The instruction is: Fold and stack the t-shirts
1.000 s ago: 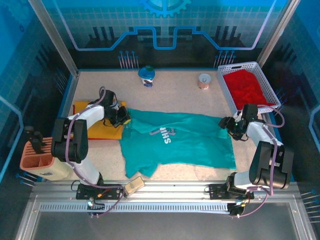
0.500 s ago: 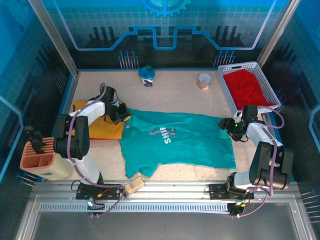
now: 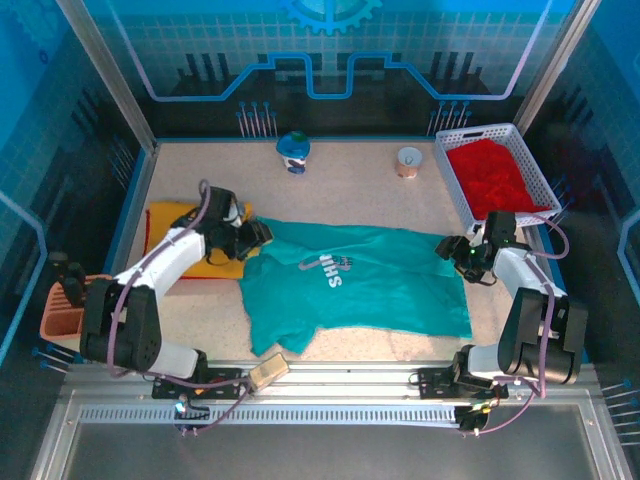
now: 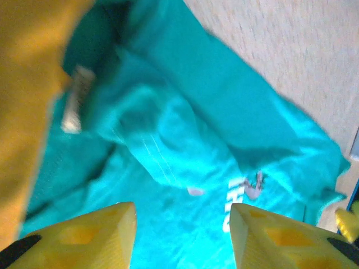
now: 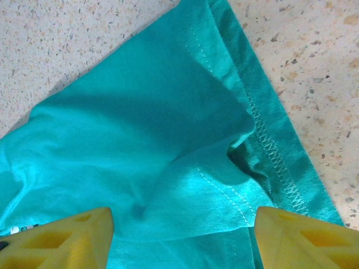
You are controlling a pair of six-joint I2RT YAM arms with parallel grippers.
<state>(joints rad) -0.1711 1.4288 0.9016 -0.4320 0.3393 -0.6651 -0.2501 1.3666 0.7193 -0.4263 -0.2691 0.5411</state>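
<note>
Hovering over the spread, unfolded teal t-shirt (image 3: 370,285) with left claw (image 3: 260,232) and right claw (image 3: 446,246) parted, empty; partly done, with red t-shirt (image 3: 495,175) heaped in its basket (image 3: 476,132)

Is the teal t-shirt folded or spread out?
Spread out, not folded: the teal t-shirt lies wide across the table, white chest lettering facing up, rumpled only near its edges.
</note>
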